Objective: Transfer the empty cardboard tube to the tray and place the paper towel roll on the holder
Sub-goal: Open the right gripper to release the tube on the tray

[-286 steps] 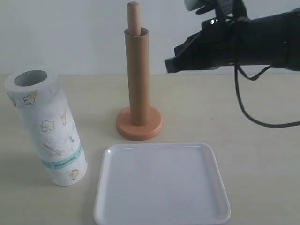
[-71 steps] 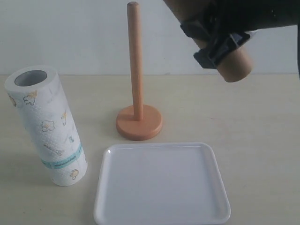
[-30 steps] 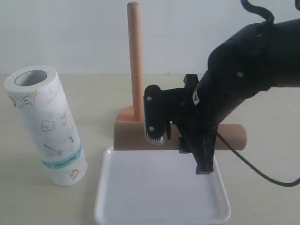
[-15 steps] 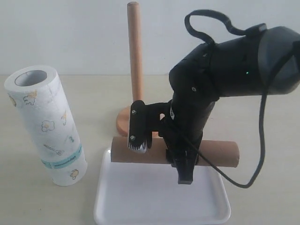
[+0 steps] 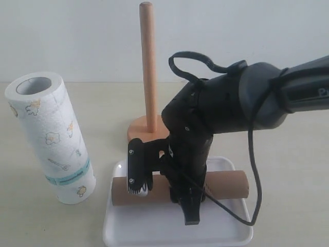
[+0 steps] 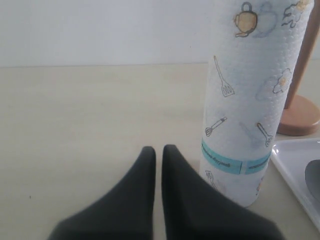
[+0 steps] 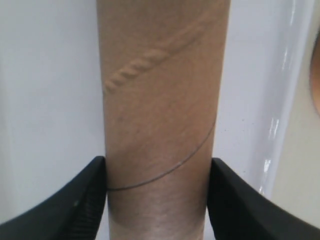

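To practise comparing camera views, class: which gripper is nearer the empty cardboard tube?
Right. The right gripper is clamped around the empty cardboard tube at the tray. The left gripper sits apart from it, beside the paper towel roll.

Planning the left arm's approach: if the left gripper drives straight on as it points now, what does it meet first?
Likely nothing: ahead of the left gripper lies only bare table up to the wall. The paper towel roll stands beside that line, not in it; depth is uncertain.
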{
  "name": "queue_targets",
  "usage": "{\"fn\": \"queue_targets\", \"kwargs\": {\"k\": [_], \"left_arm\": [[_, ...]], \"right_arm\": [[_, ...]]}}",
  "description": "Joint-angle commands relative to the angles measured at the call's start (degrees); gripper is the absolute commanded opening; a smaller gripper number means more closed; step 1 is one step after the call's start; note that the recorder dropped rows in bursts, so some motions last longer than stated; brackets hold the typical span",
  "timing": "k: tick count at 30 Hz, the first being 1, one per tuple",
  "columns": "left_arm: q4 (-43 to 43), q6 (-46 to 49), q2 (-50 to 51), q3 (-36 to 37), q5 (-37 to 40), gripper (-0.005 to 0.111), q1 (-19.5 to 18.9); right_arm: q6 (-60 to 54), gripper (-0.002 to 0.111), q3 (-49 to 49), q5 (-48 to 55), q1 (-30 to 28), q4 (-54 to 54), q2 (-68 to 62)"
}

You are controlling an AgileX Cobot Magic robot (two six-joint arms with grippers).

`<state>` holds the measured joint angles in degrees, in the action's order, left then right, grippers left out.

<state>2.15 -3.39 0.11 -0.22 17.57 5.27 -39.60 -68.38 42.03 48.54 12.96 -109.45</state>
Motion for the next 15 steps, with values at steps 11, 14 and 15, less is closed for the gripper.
{"fn": "queue_targets", "kwargs": {"k": [11,14,15], "left_arm": [[-0.3,0.1,-0.1,0.2,0.0,0.004,-0.2],[-0.3,0.1,-0.1,0.2,0.0,0.004,-0.2],[-0.3,0.1,-0.1,0.2,0.0,0.004,-0.2]], "right_arm": [[0.9,0.000,-0.3,-2.7,0.0,-0.2,-1.2],[0.9,0.000,-0.3,-4.0,0.0,-0.7,-1.2],[0.9,0.000,-0.3,-4.0,0.0,-0.8,-1.2]]}}
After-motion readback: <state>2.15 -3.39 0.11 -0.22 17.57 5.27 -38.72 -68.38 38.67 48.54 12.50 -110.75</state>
